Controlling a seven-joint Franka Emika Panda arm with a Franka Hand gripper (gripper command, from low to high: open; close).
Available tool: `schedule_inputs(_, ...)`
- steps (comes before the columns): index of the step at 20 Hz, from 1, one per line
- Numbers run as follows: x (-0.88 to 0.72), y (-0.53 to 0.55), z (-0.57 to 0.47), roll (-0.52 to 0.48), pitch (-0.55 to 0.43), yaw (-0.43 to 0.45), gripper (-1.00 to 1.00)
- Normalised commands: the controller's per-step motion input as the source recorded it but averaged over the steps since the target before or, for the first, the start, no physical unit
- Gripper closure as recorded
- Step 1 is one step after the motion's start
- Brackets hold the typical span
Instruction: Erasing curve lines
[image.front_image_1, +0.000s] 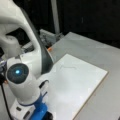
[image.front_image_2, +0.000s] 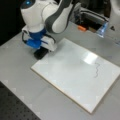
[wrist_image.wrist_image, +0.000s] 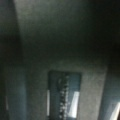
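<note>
In a front view, a white rectangular board (image.front_image_1: 75, 87) is seen lying flat on a grey table (image.front_image_1: 100, 50), its thin wooden edge showing along the lower right side. The curve lines (image.front_image_1: 67, 67) are drawn near the board's upper part — a faint, thin dark stroke, still unerased. The white arm (image.front_image_1: 27, 62) fills the view's left, with a round dark joint cap lit blue. The blue-and-white gripper (image.front_image_1: 41, 112) is cut off at the view's bottom, low over the board's left end. The background is dark, and a pale upright post is set behind the table.

In a front view from the opposite side, the board (image.front_image_2: 70, 72) is laid diagonally across the table (image.front_image_2: 20, 75). The curve lines (image.front_image_2: 96, 69) are found near its right end, just below a bright glare patch. The gripper (image.front_image_2: 41, 53) is lowered at the board's left corner, well apart from the stroke, and a dark block is seen under it — whether it is gripped, or how far the fingers are spread, cannot be told. A small orange object (image.front_image_2: 81, 28) is placed on the table beyond the board.

In the wrist view, only a dim grey surface and a dark rectangular shape (wrist_image.wrist_image: 63, 95) are made out.
</note>
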Motion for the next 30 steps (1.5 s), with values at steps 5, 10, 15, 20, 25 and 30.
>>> schedule_inputs(5,0.07,-0.02,-0.01,0.129,-0.069,-0.065,1.00)
schedule_inputs(10,0.02,0.00,0.03,0.129,-0.056,-0.091,1.00)
schedule_inputs(15,-0.02,0.02,0.10,0.126,-0.027,-0.104,1.00)
schedule_inputs(20,-0.05,0.09,0.19,0.115,-0.007,-0.139,1.00)
schedule_inputs(25,-0.07,0.19,0.29,0.048,0.000,-0.187,1.00)
schedule_inputs(30,-0.14,0.36,0.20,-0.026,-0.013,-0.277,1.00)
